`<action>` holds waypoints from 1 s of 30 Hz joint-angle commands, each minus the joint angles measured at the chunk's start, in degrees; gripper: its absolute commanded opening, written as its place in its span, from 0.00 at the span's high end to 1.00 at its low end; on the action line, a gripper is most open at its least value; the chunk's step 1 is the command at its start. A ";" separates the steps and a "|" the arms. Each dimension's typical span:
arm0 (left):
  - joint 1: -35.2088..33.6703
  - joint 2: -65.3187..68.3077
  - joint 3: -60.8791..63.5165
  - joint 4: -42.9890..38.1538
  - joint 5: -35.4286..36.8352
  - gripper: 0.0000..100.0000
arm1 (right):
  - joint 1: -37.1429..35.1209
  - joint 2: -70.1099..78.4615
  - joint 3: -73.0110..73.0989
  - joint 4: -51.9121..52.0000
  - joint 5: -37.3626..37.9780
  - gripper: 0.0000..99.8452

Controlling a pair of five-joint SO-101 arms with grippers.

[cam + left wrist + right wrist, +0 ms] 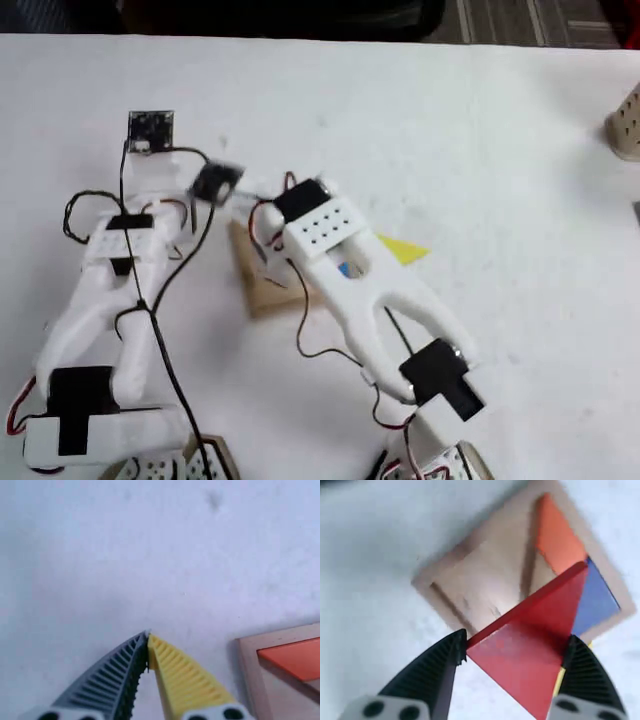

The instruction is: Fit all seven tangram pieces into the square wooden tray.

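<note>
- High view is showing you the white table (480,120), which is carrying everything else.
- Your two white arms are lying over it side by side. The left arm (110,290) is stretching up the left side, and the right arm (370,290) is leaning in from the lower right.
- The square wooden tray (470,550) is sitting flat on the table between the arms. In the high view the right arm is covering part of it, and in the left wrist view one corner is showing.
- Your right gripper (516,644) is gripping the red triangle (530,665) between its two black jaws. The piece is being held tilted in front of the tray, and you cannot tell whether it is touching the wood.
- The orange triangle (557,535) is lying inside the tray along one rim.
- The blue piece (595,600) is lying inside the tray too, just beside the orange triangle, in a corner.
- The yellow piece (403,250) is lying on the table outside the tray, just beside the right arm.
- Your left gripper (148,636) is holding nothing. Its grey jaw and yellow jaw are meeting at the tips, and it is hanging over bare table near the tray's corner.
</note>
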 commanded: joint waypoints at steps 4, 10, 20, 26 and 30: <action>-0.75 -0.31 -3.16 -1.41 -0.09 0.98 | -1.10 -3.21 4.57 -0.66 39.03 0.77; -1.98 -0.31 -3.25 -1.49 -0.09 0.98 | -3.91 0.40 7.38 -6.11 45.45 0.76; -2.07 -0.57 -3.25 -1.49 -0.09 0.98 | -2.95 6.99 -1.14 -0.40 41.14 0.66; -4.53 -0.31 -4.22 -1.23 0.00 0.98 | -1.89 10.86 -4.66 3.47 37.01 0.63; -4.79 -0.31 -4.22 -1.23 0.00 0.98 | -1.27 11.38 -6.95 6.81 33.14 0.63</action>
